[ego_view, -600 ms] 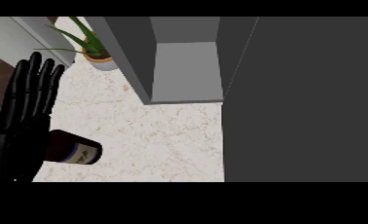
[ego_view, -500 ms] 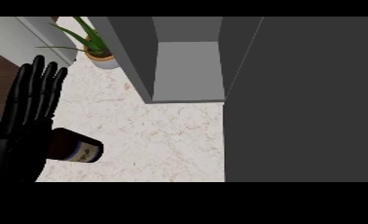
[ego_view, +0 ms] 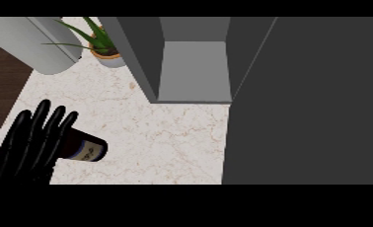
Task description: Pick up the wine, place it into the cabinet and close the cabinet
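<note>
My fingers (ego_view: 45, 122) on the left hand (ego_view: 29, 152) are straight and spread, holding nothing, at the near left over the pale marble tabletop (ego_view: 167, 132). The dark wine bottle (ego_view: 84, 149) lies just beside them. The grey cabinet (ego_view: 193, 68) stands open, far.
</note>
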Available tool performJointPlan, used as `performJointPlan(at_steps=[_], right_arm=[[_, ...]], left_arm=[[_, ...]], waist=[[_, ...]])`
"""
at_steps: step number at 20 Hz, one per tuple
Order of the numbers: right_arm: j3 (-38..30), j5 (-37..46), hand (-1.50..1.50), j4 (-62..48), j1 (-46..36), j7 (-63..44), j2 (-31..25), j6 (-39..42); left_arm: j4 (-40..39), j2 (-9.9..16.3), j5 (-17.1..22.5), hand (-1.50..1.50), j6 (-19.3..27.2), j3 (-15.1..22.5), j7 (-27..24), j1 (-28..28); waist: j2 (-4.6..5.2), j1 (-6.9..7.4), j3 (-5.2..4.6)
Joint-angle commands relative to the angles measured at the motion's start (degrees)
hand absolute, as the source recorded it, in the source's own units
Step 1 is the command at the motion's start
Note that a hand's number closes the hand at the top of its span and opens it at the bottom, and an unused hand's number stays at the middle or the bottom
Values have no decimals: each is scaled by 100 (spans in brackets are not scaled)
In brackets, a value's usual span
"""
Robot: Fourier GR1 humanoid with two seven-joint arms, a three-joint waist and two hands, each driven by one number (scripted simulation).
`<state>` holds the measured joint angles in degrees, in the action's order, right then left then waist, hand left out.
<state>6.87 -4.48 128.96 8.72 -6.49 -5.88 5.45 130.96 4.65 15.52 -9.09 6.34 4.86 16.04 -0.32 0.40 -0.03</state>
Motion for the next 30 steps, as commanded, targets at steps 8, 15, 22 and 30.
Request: performJointPlan(at_steps=[8, 15, 22, 30], right_arm=[[92, -513, -150, 1457, 554, -1173, -230, 212], [408, -184, -150, 1481, -221, -1990, -41, -254], [334, -109, -150, 1693, -166, -2059, -144, -258], [118, -115, -150, 1445, -788, -2322, -122, -467]], left_arm=[[1370, -83, 278, -150, 534, 373, 1279, 205], [1964, -124, 169, -150, 841, 728, 1542, 543], [2068, -128, -42, -150, 1285, 604, 1737, 370], [1850, 142, 615, -150, 1112, -420, 1883, 187]], waist=[[18, -53, 6], [7, 26, 2], [-7, 1, 6], [12, 25, 2]])
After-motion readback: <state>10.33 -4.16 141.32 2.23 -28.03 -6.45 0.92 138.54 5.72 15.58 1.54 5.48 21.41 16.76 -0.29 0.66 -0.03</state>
